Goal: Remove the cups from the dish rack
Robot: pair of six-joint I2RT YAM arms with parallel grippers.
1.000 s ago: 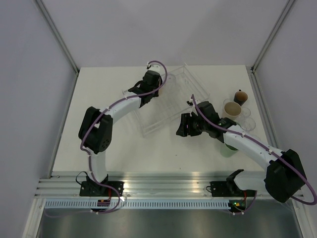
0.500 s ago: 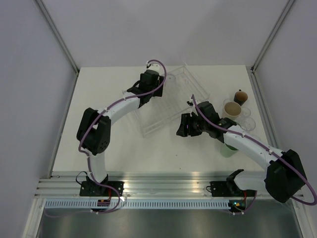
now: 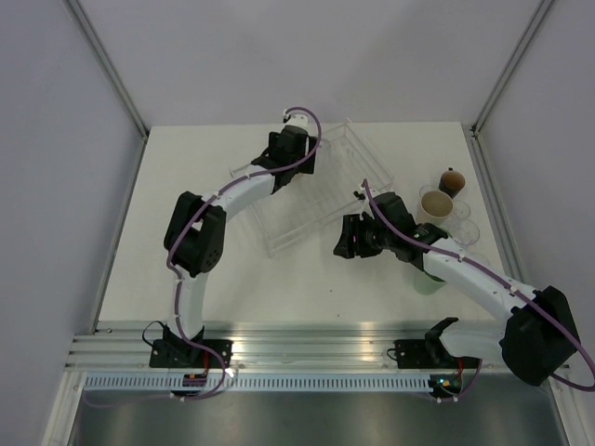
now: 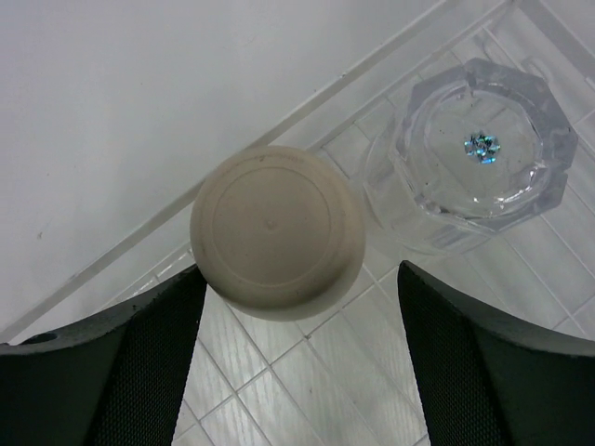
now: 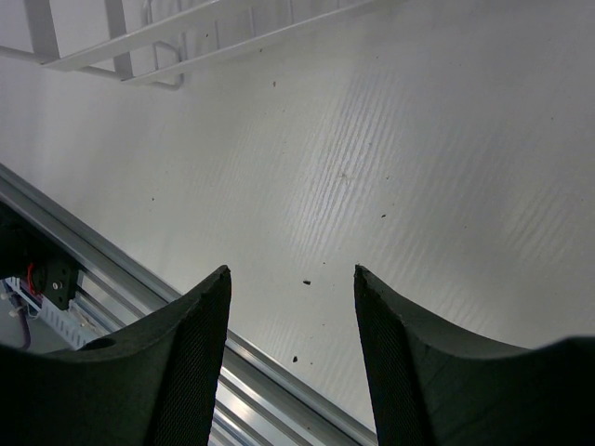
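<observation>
A beige cup is seen inverted, round base uppermost, inside the dish rack against its rail, with a clear faceted cup just beside it. The left gripper is spread wide either side of the beige cup; contact cannot be told. The right gripper is held apart and empty, off the rack's near side. The cups' walls are hidden from above

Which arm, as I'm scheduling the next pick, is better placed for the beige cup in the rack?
Left. The left gripper hangs open over the upturned beige cup in the dish rack; the right gripper faces table beside it.
</observation>
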